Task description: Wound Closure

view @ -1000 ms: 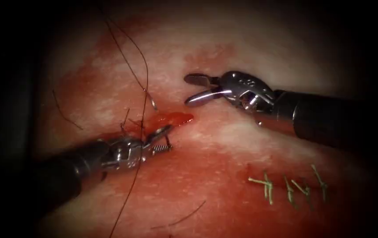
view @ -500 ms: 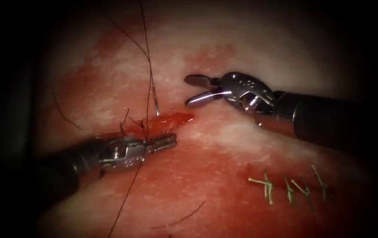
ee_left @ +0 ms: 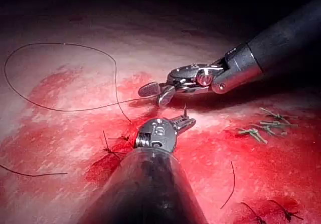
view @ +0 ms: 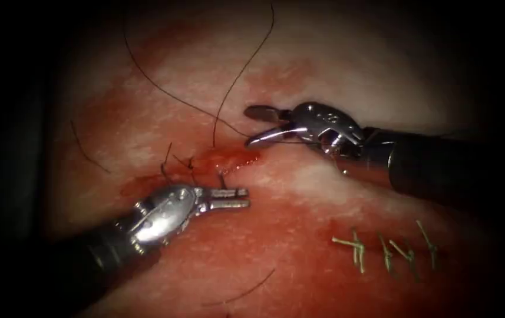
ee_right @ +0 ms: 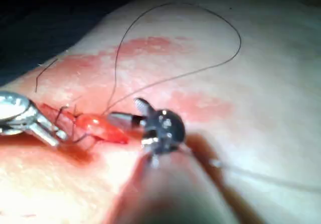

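Two hands flank the cut (view: 228,159): left hand (view: 246,198), nearer, clenched on the needle (view: 221,178), whose short visible stub points far into the cut, while the released right hand (view: 252,125) gapes just far-right, thread (view: 214,132) across its lower jaw.

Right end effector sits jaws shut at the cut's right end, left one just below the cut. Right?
Not quite. The right end effector has its jaws open, not shut, with the thread passing by the lower one; the endoscope view shows it. It does sit at the right end of the cut, and the left end effector lies just below the cut.
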Tool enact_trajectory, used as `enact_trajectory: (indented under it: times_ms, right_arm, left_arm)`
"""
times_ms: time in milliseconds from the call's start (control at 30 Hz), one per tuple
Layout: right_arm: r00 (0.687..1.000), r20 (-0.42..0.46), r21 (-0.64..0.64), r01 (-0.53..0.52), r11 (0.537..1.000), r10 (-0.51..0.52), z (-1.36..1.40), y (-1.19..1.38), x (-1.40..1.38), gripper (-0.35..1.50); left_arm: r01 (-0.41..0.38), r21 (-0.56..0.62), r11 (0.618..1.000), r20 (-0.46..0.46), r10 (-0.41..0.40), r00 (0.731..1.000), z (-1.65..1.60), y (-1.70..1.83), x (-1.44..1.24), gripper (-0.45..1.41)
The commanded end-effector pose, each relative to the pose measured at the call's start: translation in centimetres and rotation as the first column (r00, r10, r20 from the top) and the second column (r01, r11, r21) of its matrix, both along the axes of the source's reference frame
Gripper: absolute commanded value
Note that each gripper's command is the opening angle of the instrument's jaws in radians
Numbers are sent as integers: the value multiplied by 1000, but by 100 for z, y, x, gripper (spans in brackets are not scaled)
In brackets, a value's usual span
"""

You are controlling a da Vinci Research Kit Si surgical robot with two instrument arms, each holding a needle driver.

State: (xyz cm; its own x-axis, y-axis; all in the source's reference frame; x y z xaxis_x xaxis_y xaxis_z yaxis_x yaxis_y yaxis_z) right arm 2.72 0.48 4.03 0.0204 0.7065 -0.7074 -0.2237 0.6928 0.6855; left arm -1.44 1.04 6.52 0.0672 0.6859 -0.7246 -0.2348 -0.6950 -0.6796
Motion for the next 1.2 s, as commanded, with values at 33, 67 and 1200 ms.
enact_trajectory:
  times_ms: [33,67,1200]
  right_arm:
    - [1000,-4,5,0,1000,0,4,1,8,121]
    - [1000,-4,5,0,1000,0,4,1,8,121]
    - [997,-71,324,34,946,-12,-51,-95,-9,115]
  left_arm:
    - [5,29,1000,18,-6,1000,4,3,-3,-45]
    - [11,61,998,37,-13,999,1,2,-2,-45]
    - [-242,-657,714,-457,-121,881,-102,97,17,-45]
